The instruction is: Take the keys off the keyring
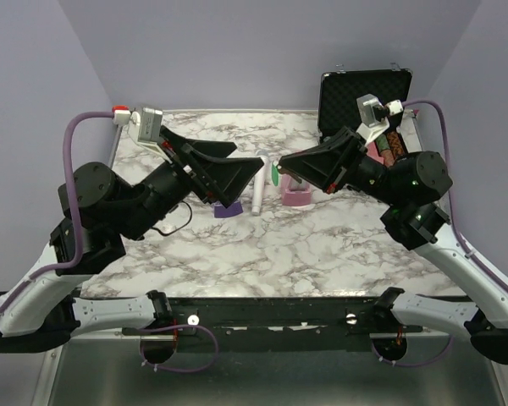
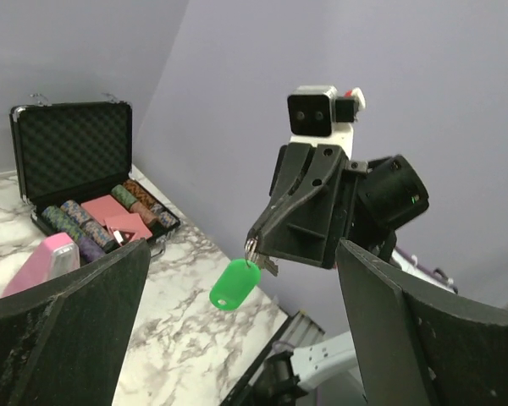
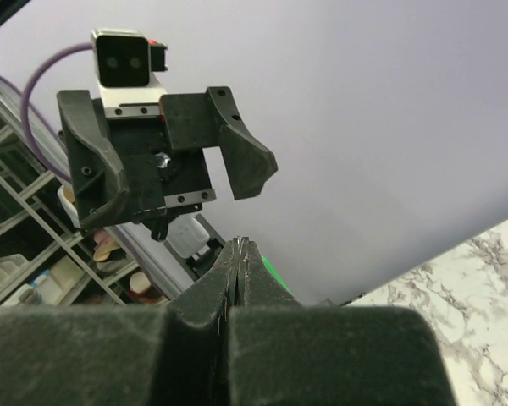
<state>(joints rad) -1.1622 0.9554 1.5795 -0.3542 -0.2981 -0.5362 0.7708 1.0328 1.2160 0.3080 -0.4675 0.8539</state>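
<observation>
Green plastic, oblong and glossy, forms the keyring's tag, which hangs in the air above the white-and-grey marbled table (image 1: pixel 322 245) and touches nothing beneath it. It hangs from the thin grey metal keyring (image 2: pixel 251 251), which is nipped between the pressed-together black fingers of the right gripper (image 2: pixel 254 244). The right wrist view confirms that these fingers meet with no gap, a sliver of green showing just past them. The ring is too small to make out clearly, so it cannot be told for certain whether the pads bear on the ring alone or also on the key's metal shank. Relation of interest: the tag's long axis slopes downward and away from the right fingertips, with the far end lowest. The tag lies straight ahead of the left gripper (image 1: pixel 247 156), on the line between its two fingers, which stand spread wide and hold nothing. In the overhead view the tag sits in the narrow gap between the two gripper tips, just beside both. The left arm is thus the free one and the better placed. On this judgement, the coming move calls for it to advance, close on the green tag across its flat faces, and draw against the ring held by the right.
</observation>
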